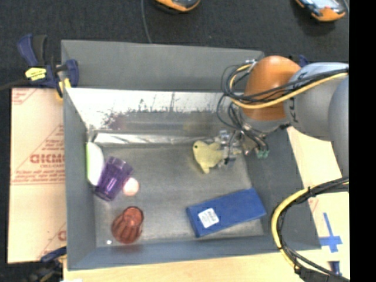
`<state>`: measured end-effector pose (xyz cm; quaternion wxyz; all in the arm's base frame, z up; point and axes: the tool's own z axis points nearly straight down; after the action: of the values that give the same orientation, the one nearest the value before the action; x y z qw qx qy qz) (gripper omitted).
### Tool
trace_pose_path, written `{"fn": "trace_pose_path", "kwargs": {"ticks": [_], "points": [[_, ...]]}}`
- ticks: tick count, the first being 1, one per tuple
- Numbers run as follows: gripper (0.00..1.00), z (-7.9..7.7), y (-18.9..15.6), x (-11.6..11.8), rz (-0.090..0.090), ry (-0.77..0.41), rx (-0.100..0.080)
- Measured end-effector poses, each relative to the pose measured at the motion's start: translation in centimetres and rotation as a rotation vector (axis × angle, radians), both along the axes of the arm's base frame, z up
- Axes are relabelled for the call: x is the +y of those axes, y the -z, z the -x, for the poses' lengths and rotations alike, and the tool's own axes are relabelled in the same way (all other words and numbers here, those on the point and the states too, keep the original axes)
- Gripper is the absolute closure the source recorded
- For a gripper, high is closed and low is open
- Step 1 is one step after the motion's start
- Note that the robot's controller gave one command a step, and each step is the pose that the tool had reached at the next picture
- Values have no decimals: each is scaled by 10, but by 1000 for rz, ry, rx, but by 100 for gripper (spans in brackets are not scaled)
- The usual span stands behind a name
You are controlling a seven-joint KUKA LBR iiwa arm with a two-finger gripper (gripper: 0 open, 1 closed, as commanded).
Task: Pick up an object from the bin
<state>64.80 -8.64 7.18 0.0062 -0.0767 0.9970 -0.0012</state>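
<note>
My gripper hangs low near the bin's back right, under the orange wrist cover. A pale yellow, lumpy soft thing lies right at its left side, touching or almost touching the fingertips; whether it sits between them I cannot make out. A blue flat box with a white label lies in front of the gripper, near the front wall.
At the bin's left stand a purple cup, a white and green oblong thing and a small pink ball. A red ribbed cup lies at the front left. The arm and its cables cover the right side.
</note>
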Motion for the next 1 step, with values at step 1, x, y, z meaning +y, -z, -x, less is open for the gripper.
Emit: {"fn": "trace_pose_path", "kwargs": {"ticks": [1], "points": [[100,0,0,0,0,-1,0]]}}
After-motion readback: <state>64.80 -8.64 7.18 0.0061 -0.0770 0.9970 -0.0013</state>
